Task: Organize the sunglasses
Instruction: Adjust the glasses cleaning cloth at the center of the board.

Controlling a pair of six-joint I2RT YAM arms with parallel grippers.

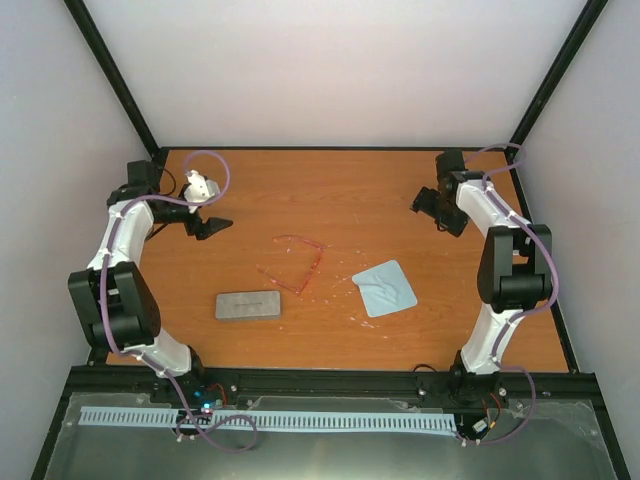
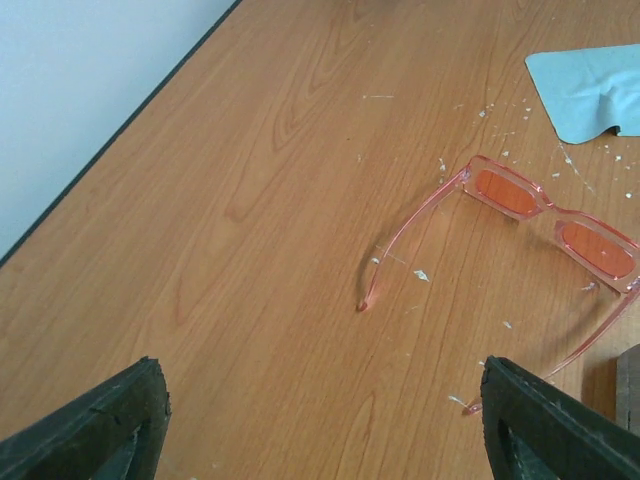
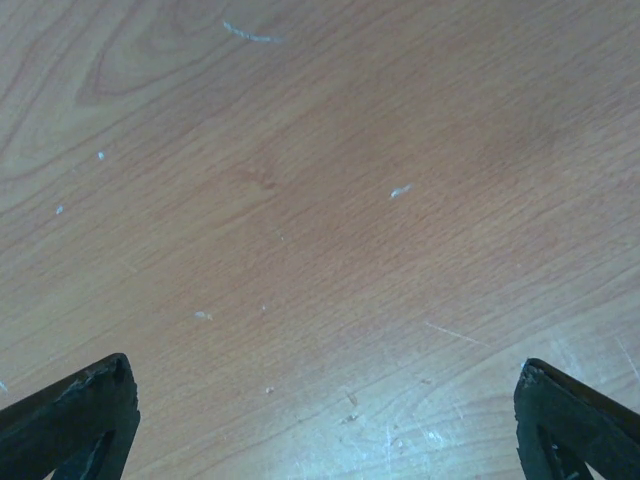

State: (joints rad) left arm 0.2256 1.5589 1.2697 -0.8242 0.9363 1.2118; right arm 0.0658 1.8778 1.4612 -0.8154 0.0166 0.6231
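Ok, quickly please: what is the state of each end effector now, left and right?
Left end effector: open, holding nothing.
Right end effector: open, holding nothing.

The orange-brown wooden tabletop (image 1: pixel 350 190) looks smooth with a faint sheen, its grain plain to see, flecked with pale scratches around the translucent pink-red plastic sunglasses (image 2: pixel 505 192), which are glossy. Near the sunglasses, the light blue square cloth (image 2: pixel 590 90) is soft, matt and creased. The flat grey rectangular case (image 1: pixel 248 304) looks matt.
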